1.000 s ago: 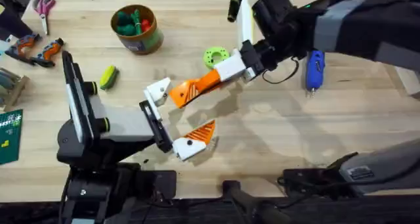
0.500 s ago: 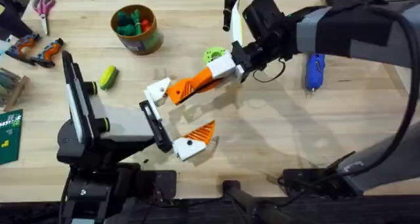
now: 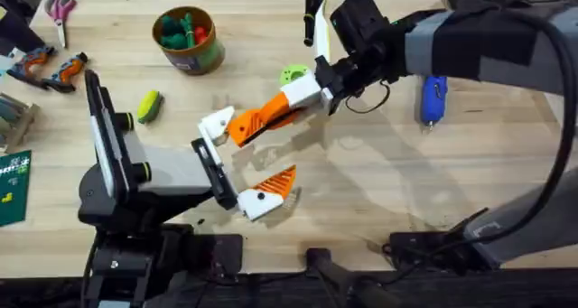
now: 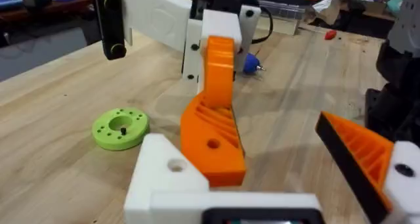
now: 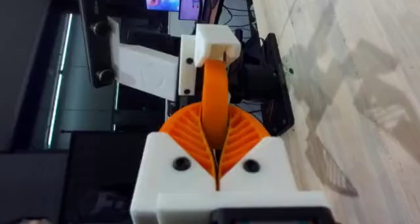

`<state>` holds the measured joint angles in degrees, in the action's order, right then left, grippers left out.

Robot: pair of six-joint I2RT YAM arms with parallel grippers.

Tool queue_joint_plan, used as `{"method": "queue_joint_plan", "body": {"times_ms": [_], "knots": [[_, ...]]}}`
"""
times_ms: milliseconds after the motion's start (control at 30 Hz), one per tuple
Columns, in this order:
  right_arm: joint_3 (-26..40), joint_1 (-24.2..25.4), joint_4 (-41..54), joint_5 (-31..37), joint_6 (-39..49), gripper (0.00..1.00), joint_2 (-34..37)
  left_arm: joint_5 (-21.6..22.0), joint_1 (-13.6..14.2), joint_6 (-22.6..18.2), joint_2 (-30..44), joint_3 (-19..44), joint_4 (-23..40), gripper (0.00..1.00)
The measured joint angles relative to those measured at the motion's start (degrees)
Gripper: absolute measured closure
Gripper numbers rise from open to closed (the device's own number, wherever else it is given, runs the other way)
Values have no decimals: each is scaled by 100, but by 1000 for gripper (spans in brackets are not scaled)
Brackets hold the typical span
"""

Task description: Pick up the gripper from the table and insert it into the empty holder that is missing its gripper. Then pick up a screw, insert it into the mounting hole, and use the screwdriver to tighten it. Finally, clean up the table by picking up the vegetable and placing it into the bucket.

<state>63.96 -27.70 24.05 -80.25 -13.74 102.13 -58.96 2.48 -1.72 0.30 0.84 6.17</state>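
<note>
The orange gripper (image 3: 260,121) is clamped at its far end in my right gripper (image 3: 303,93), which is shut on it. Its near end sits against the white holder (image 3: 217,125) of my left gripper (image 3: 247,160), which stands open. In the left wrist view the orange gripper (image 4: 213,129) rests on the holder (image 4: 167,178). The right wrist view shows the gripper (image 5: 215,109) running into the holder (image 5: 214,41). The blue screwdriver (image 3: 433,96) lies at the right. The vegetable (image 3: 148,106) lies left of the holder, below the bucket (image 3: 188,39). I cannot make out a screw.
A green disc with holes (image 3: 295,76) lies just behind the right gripper. Scissors (image 3: 60,8) and orange-handled tools (image 3: 50,66) lie at the far left, with a green board (image 3: 13,186) at the left edge. The bucket holds green and red toy vegetables.
My right gripper has shifted a little left with the orange gripper, pushing it closer against the holder. The left arm has not moved.
</note>
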Motion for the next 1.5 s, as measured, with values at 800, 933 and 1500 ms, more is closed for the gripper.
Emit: {"method": "queue_joint_plan", "body": {"times_ms": [800,933,1500], "knots": [[0,-35,-300,-302,-419,992,337,10,0,24,2,0,2,8],[0,-108,-441,-260,-698,992,337,4,0,28,2,0,3,7],[2,-319,-1327,131,-1976,992,336,49,-11,144,3,0,4,7]]}}
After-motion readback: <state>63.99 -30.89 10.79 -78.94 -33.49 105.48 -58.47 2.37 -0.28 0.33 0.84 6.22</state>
